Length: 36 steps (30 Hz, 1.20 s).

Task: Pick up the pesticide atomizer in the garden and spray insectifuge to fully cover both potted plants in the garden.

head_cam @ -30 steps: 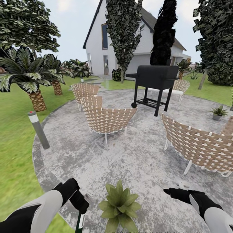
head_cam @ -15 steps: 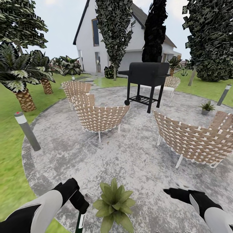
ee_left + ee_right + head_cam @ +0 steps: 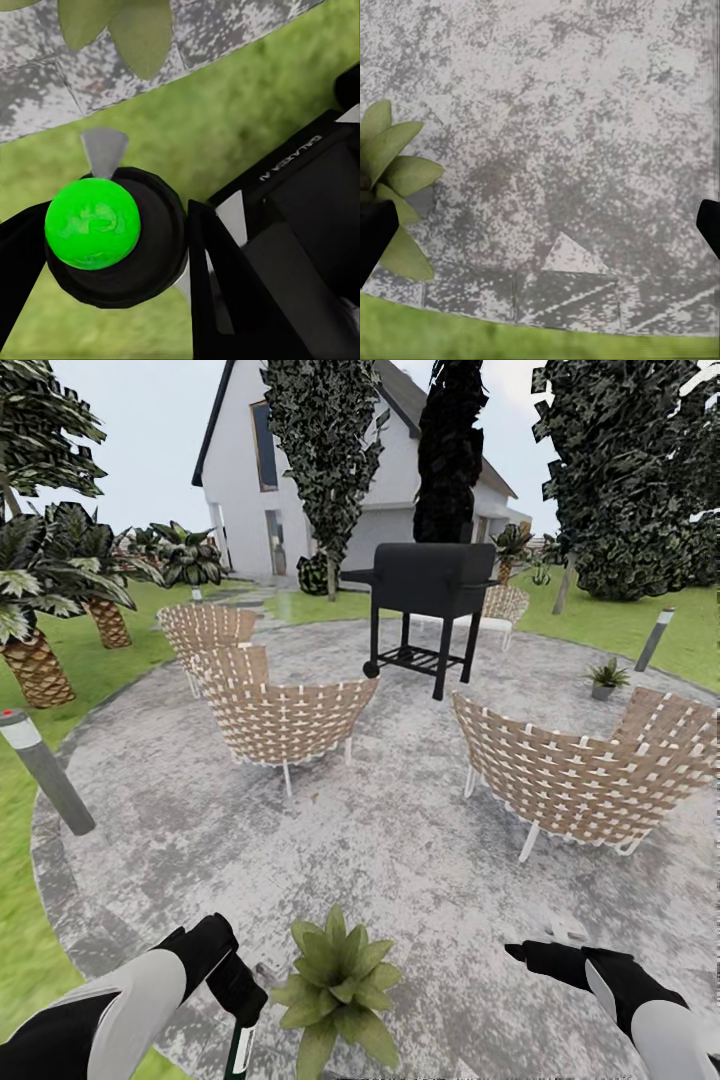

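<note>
The pesticide atomizer (image 3: 238, 1040) hangs clamped in the left gripper (image 3: 232, 992), low at the head view's left, just beside the near potted plant (image 3: 330, 985). In the left wrist view the bottle (image 3: 112, 236) shows end-on, a dark round body with a bright green disc, black fingers (image 3: 225, 300) pressed against its sides; which way the nozzle faces I cannot tell from this angle, though a pale wedge beside the bottle may be the spray cone. Green leaves (image 3: 124, 30) sit close ahead of it at the patio's edge.

Against the pictures from the past second, the whole scene has slid leftward and the near plant has moved a little up the frame while both arms keep their place in it: the camera is turning right, not the things moving. That turn has brought the second potted plant (image 3: 605, 678) further into the picture, far across the patio (image 3: 400, 850) beyond the right woven chair (image 3: 590, 780) and to the right of the black grill (image 3: 425, 585).

The right gripper (image 3: 520, 952) hovers spread and empty over the paving; its wrist view shows the near plant's leaves (image 3: 394, 180) and bare stone.

Judging from this, the near plant is within spraying reach, while the far one probably calls for a drive across the patio.
</note>
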{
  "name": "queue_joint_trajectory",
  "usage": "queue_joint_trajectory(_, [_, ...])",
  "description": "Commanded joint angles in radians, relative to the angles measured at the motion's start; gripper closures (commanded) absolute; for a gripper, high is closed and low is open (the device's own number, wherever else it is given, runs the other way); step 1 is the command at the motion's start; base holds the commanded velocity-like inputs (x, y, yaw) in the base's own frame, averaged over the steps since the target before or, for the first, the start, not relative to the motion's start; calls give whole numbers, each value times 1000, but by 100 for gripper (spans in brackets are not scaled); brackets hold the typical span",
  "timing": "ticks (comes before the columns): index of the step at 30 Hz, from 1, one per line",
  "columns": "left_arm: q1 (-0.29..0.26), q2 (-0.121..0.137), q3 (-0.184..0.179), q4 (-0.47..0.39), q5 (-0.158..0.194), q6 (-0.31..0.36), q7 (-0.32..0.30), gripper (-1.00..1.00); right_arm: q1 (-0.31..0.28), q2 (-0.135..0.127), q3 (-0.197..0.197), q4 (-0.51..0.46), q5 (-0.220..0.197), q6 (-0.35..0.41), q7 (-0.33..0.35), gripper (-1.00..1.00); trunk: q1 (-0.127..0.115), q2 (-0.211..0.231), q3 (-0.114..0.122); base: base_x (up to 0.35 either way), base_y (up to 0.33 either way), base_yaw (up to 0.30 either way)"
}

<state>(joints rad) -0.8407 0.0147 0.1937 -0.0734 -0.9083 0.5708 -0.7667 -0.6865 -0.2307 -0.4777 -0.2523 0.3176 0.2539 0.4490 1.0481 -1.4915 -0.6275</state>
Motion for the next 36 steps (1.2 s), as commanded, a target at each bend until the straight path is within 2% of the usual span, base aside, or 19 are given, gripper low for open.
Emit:
queue_joint_trajectory(1, [0, 6, 10, 0, -6, 8, -4, 100, -1, 1, -9, -1, 9, 5, 6, -100, 0, -1, -2, 0, 0, -165])
queue_joint_trajectory(5, [0, 35, 10, 3, -6, 7, -4, 100, -1, 3, -9, -2, 9, 6, 6, -100, 0, -1, -7, 0, 0, -143])
queue_joint_trajectory(9, [1, 42, 10, 3, -6, 7, -4, 100, -1, 5, -7, -3, 11, 6, 8, -100, 0, -1, -9, 0, 0, -32])
queue_joint_trajectory(15, [20, 44, 10, 3, -6, 6, -3, 100, -1, 7, -6, -4, 12, 6, 11, -100, 0, -1, -13, 0, 0, -4])
queue_joint_trajectory(36, [22, 42, 12, 3, -6, 8, -3, 100, -1, 7, -7, -6, 11, 6, 13, -100, 0, -1, -47, 0, 0, 0])
